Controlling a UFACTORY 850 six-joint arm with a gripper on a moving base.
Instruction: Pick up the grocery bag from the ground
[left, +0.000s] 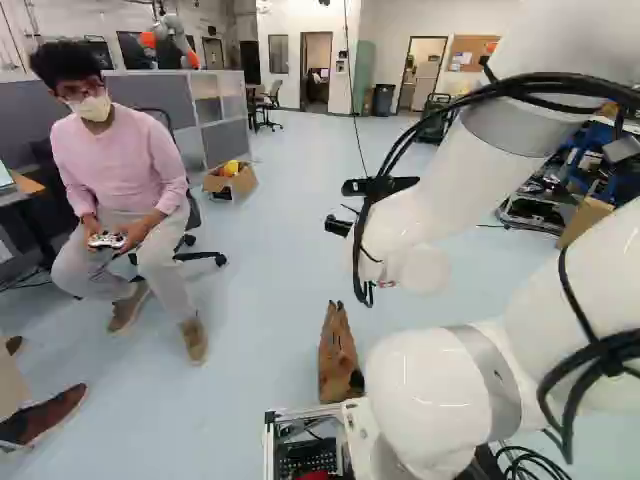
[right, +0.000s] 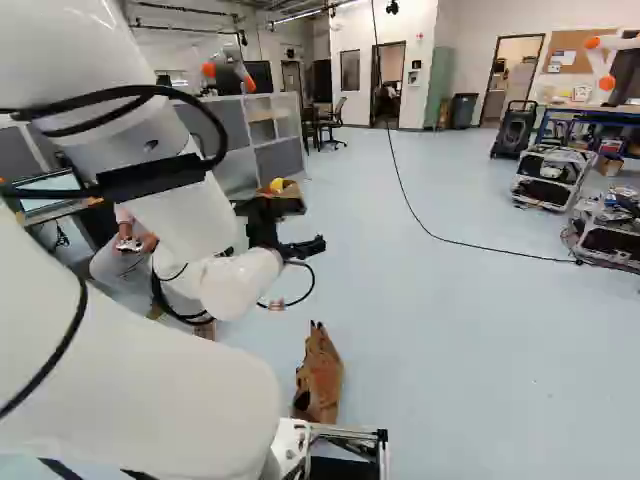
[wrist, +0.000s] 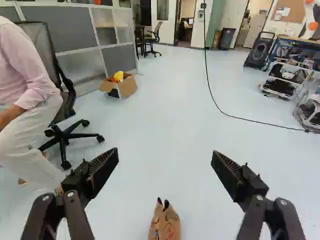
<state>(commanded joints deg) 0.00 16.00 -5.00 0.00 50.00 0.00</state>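
Note:
In the left base view my gripper (left: 345, 206) hangs in the air, farther out and higher than the brown paper grocery bag (left: 338, 358). The bag stands on the floor close to the front of the base, with dark handles at its top; the right base view shows the same bag (right: 320, 378) just beyond the base's frame. Seen from the wrist, the gripper (wrist: 165, 155) is open, its two black fingers wide apart and nothing between them. The bag's top (wrist: 165, 222) shows low between the fingers, well below them, and its lower part is cut off.
An office chair (wrist: 65, 135) with a seated person is left of the arm. Farther off are a cardboard box (wrist: 122, 86) with yellow things, grey partitions (wrist: 75, 30), a black cable (wrist: 240, 118) across the floor, and carts (right: 550, 178) at the right. Another robot (left: 172, 45) stands far back.

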